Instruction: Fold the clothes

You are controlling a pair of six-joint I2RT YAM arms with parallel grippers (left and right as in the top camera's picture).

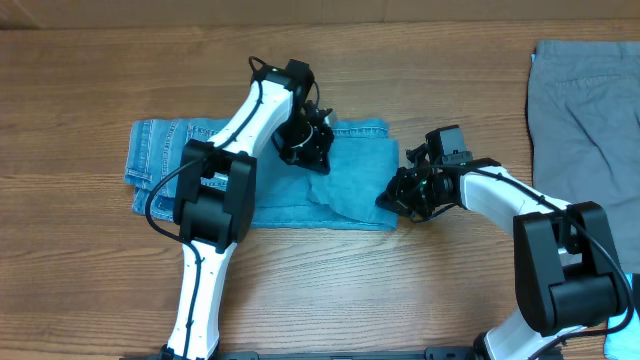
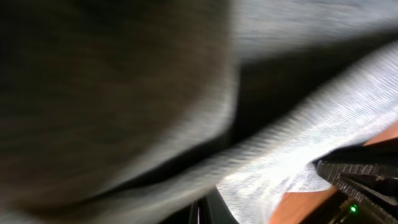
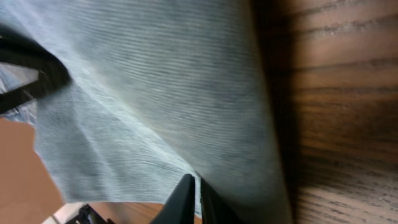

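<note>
Wood-grain table, seen from above, with the light-blue jeans lying a little left of its middle, already doubled into a long rectangle whose waistband end points toward the left edge. My left fingers sit well in from the far long edge of that rectangle, and my right fingers are down at its near right corner, where a flap of denim stands up off the wood in a loose crease. From my right wrist the two tips show almost together with a thin sliver of pale cloth running between them, so I judge them clamped on the jeans at that corner. From my left wrist all I get is blurred fabric pressed close to the lens and a strip of table beyond it, and I cannot tell whether those fingers are apart or closed. The grey trousers lie spread flat by the far right corner of the table, close by my right arm and not yet folded. By my reading the job is roughly part-way: the jeans have their lengthwise fold and look ready for a crosswise fold, right end over toward the left edge, followed by smoothing; the grey pair remains to be done entirely.
</note>
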